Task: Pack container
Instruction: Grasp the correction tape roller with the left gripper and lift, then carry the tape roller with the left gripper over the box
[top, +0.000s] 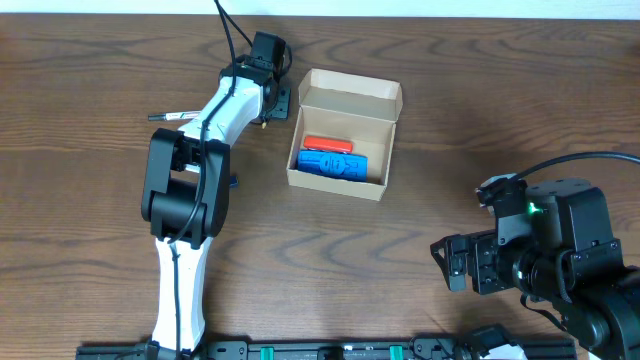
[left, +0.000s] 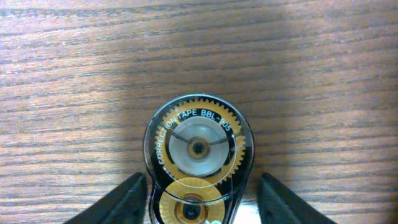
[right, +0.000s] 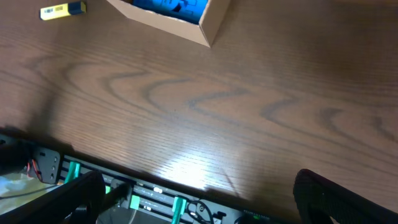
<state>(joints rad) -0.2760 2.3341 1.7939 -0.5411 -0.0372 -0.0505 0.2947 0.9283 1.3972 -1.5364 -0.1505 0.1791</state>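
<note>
The container (top: 345, 100) is a small tan cardboard box with its flap lid standing open at the back. A blue item (top: 331, 163) and an orange-red item (top: 327, 144) lie inside. Its corner shows in the right wrist view (right: 208, 28). My left gripper (top: 274, 100) is just left of the box. In the left wrist view it (left: 202, 202) is open, with its fingers on either side of a round correction tape dispenser (left: 198, 155) lying on the table, a gap on each side. My right gripper (top: 452, 262) is open and empty near the front right (right: 208, 199).
A thin pen (top: 172, 117) lies left of the left arm. A small yellow item (right: 62, 10) lies on the wood left of the box. The table's front edge with a black rail (right: 155, 199) is below the right gripper.
</note>
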